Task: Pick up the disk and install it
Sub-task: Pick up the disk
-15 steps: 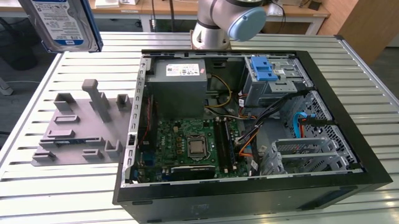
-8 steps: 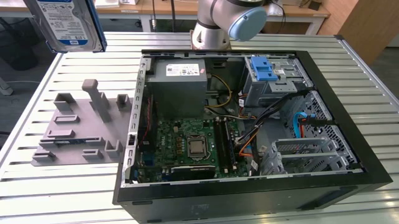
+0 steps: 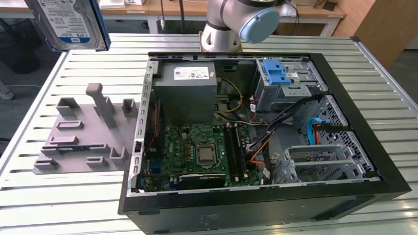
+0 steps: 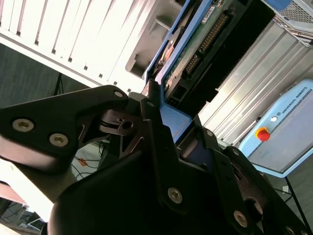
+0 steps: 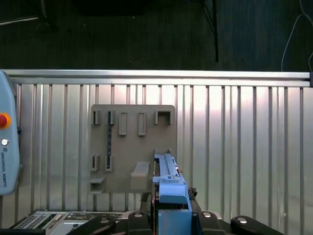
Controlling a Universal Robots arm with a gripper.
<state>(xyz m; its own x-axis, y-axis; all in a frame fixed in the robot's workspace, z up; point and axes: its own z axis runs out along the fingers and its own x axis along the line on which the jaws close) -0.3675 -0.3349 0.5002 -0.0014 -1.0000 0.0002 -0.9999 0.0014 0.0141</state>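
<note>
The disk (image 3: 68, 22), a silver drive with a white-and-blue label in a blue carrier, hangs high in the air at the exterior view's upper left, above the slatted table. In the second wrist view my gripper (image 4: 178, 120) is shut on the disk (image 4: 195, 44), its black fingers (image 4: 151, 112) clamped on the blue carrier frame, with the green circuit-board side showing. The first wrist view looks down the edge of the disk (image 5: 168, 181), held by the gripper (image 5: 171, 220) above the grey fixture (image 5: 132, 147).
An open computer case (image 3: 365, 122) lies on the table, with a drive bay and blue latch (image 3: 277, 76), a grey power supply box (image 3: 189, 93) and a motherboard (image 3: 202, 152) inside. The grey slotted fixture (image 3: 85, 132) sits left of the case. A teach pendant (image 5: 7, 147) hangs at the table's side.
</note>
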